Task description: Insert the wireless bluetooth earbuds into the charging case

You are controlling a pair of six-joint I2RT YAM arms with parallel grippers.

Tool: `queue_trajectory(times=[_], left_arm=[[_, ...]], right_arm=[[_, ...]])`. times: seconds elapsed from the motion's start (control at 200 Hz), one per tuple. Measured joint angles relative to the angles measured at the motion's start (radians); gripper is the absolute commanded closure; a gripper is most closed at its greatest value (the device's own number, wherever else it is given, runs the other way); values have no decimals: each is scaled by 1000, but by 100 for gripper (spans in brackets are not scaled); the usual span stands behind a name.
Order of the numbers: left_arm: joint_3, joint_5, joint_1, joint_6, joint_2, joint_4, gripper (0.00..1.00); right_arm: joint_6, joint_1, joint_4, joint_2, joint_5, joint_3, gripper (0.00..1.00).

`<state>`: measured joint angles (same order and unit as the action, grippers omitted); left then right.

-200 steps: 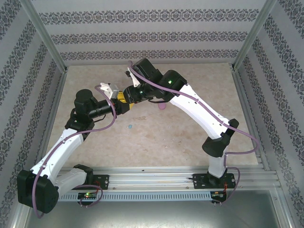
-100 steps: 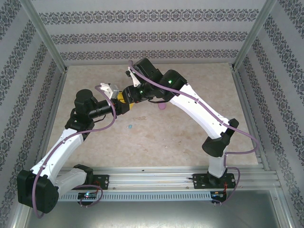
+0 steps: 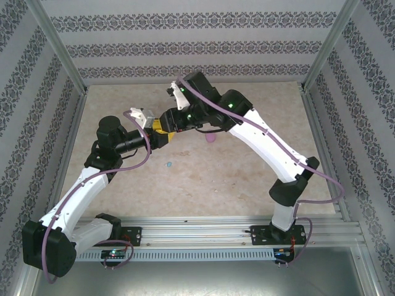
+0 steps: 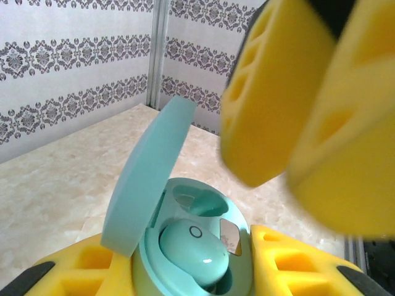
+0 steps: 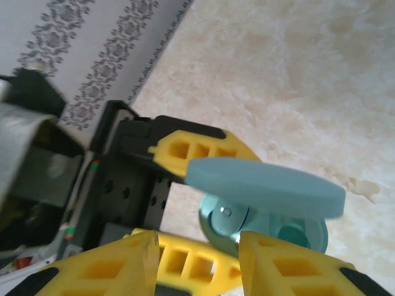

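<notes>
At the bottom of the left wrist view, the light-blue charging case [image 4: 149,256] is pinched by the left gripper [image 4: 188,271], its lid [image 4: 148,185] raised toward upper left. One light-blue earbud [image 4: 194,250] is seated inside, long axis running upper left to lower right. Farther, at upper right, the right gripper [image 4: 289,179] is held spread.

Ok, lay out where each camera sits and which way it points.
Top external: above and behind, looking down on the table; left arm, right arm.
Left wrist: on the left gripper, looking along its fingers at the open charging case it clamps.
Right wrist: on the right gripper, looking past its fingers at that case.
Shared: both wrist views show the case and the other gripper.
</notes>
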<state>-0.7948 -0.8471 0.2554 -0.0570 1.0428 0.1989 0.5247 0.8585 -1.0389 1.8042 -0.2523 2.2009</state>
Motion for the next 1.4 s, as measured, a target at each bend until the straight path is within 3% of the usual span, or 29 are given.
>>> queue_trajectory(times=[0.275,0.45,0.595,0.799,1.004,1.109,1.399], left_arm=[[0,29,0,-14,-4,-30,77],[0,55,0,-18,-27,-94,78],[0,74,0,-13,-60,-169,78],[0,98,0,-2,-132,-240,78],[0,120,0,7,-177,-298,78],[0,126,0,13,-192,-321,78],[0,127,0,28,-195,-354,78]], right_arm=[[48,-87,118,-161,-95,-186,66],[84,-201,208,-265,-120,-423,68],[126,-261,270,-250,-158,-594,69],[197,-245,401,-101,-224,-733,72],[282,-164,521,73,-255,-750,72],[324,-114,573,153,-265,-744,80],[417,-71,677,217,-240,-771,83]])
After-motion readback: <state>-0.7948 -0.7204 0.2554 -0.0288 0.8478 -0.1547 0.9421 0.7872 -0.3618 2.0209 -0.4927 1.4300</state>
